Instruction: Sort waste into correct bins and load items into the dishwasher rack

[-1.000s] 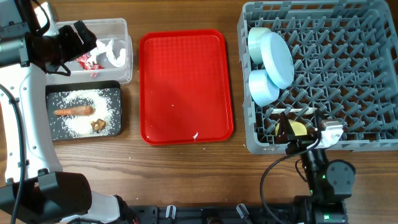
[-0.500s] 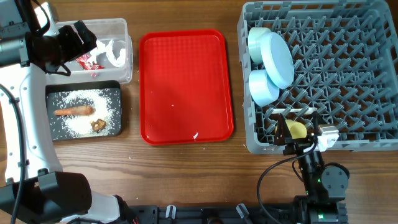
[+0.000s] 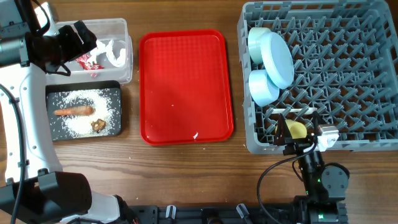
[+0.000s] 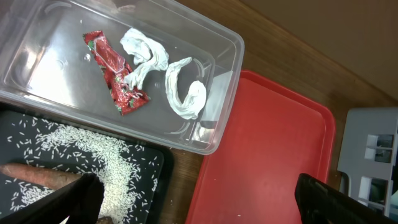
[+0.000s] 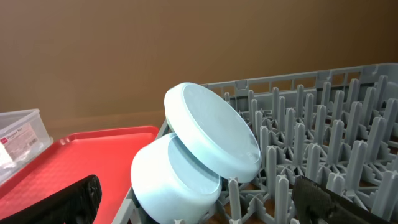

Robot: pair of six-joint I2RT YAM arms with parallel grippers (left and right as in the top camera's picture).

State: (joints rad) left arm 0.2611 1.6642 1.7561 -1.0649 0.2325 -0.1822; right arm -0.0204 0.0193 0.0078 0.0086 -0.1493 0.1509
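Observation:
The grey rack [image 3: 348,81] holds a pale blue plate [image 3: 278,57] and two bowls [image 3: 257,37] [image 3: 262,88] on edge, and near its front a yellow cup [image 3: 297,129] and a white spoon [image 3: 292,111]. My right gripper [image 3: 300,132] is open at the cup. Its wrist view shows the plate [image 5: 211,130] and a bowl [image 5: 171,180]. The clear tub [image 3: 121,28] holds the wrapper [image 4: 115,71] and white paper [image 4: 180,87]. The black tray [image 3: 53,134] holds the carrot piece [image 3: 73,111], rice [image 3: 84,127] and a brown lump [image 3: 98,125]. My left gripper [image 3: 81,38] is open above the tub.
The flat red serving tray [image 3: 186,87] lies in the middle between the bins and the rack, with a few white specks on it. A few rice grains lie on the wooden table beside the black tray.
Since a second ago my right gripper has barely moved, and more of the yellow cup shows in the rack. The left arm has not moved.

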